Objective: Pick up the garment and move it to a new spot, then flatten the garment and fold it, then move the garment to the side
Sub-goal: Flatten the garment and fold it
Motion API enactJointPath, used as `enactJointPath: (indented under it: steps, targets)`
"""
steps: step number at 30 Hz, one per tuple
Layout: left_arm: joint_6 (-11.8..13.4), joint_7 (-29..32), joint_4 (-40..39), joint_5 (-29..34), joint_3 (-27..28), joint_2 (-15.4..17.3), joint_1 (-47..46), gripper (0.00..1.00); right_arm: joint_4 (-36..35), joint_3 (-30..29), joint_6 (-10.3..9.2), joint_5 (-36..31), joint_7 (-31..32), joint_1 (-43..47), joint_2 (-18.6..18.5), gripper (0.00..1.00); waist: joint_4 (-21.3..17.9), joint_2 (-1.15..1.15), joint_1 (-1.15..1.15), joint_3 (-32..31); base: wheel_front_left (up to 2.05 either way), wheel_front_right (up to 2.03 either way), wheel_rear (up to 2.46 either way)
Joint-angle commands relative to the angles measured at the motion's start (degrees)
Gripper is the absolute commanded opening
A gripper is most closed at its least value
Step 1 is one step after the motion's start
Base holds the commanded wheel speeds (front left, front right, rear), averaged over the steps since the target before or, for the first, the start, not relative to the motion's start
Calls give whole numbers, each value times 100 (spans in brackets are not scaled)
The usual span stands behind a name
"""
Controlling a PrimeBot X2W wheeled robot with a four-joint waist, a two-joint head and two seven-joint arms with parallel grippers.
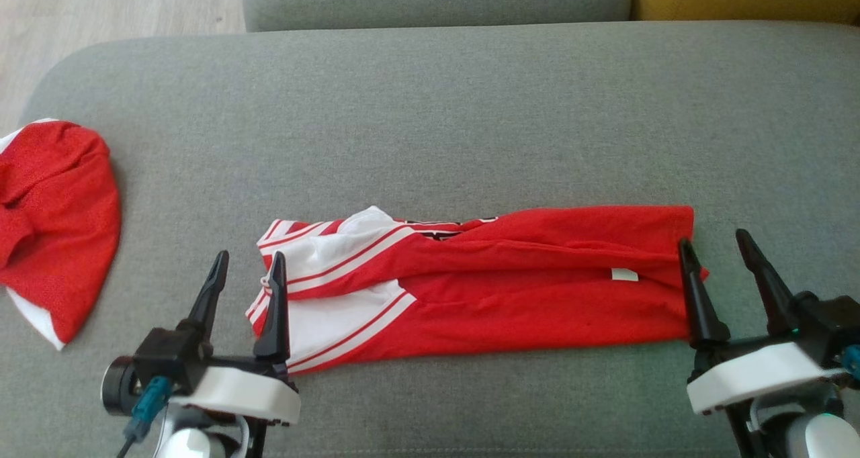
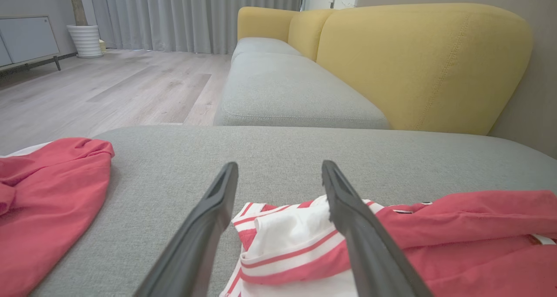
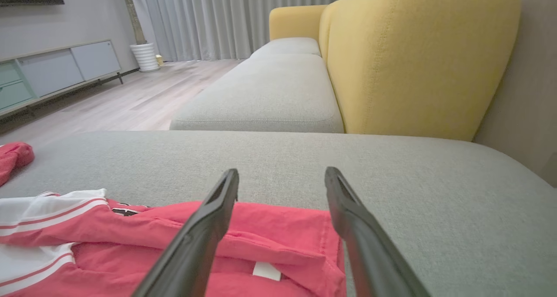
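Surface: a wide grey fabric seat cushion [image 1: 430, 109], flat and finely woven, with rounded corners.
Garment: the red garment [image 1: 510, 277] lies in a long band across the near part of the cushion. Its white, red-striped end is toward the robot's left, and a small white tag [image 1: 624, 275] sits near its right end.
Left tool: the left tool [image 1: 248, 254] is open with its fingers spread. It stands at the striped end, and in the head view one finger overlaps the cloth. It grips nothing.
Right tool: the right tool [image 1: 713, 238] is open at the garment's right edge, with one finger over the red corner and the other past it over bare cushion. It holds nothing.
Contact: I cannot tell whether either tool touches the cloth.
Other cloth: a second red piece [image 1: 54, 223] with a white edge is bunched at the cushion's far left, well apart from the garment.
Sofa: a further grey seat [image 2: 296, 92] adjoins the cushion, backed by a yellow backrest [image 2: 417, 62].
Floor: pale wood planks [image 2: 109, 88].
Room: grey curtains [image 2: 196, 14], a ribbed white pot [image 2: 85, 40] and a low grey cabinet [image 3: 52, 70] on thin legs.
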Motion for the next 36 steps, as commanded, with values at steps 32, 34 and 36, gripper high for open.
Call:
enactJointPath:
  steps: [32, 34, 36]
  targets:
    - [-131, -155, 184, -17, -189, -140, -921, 100, 2696, -418, -5, 755, 1386, -958, -95, 69, 321, 0, 0, 656, 0, 0, 0]
    - [-144, -156, 187, -19, -171, -133, -927, 100, 2681, -377, -5, 841, 1535, -902, -71, 0, 300, 0, 0, 651, 0, 0, 0]
    - [-154, -157, 172, -13, -152, -126, -933, 100, 2626, -352, -5, 924, 1630, -857, -47, 0, 287, 0, 0, 645, 0, 0, 0]
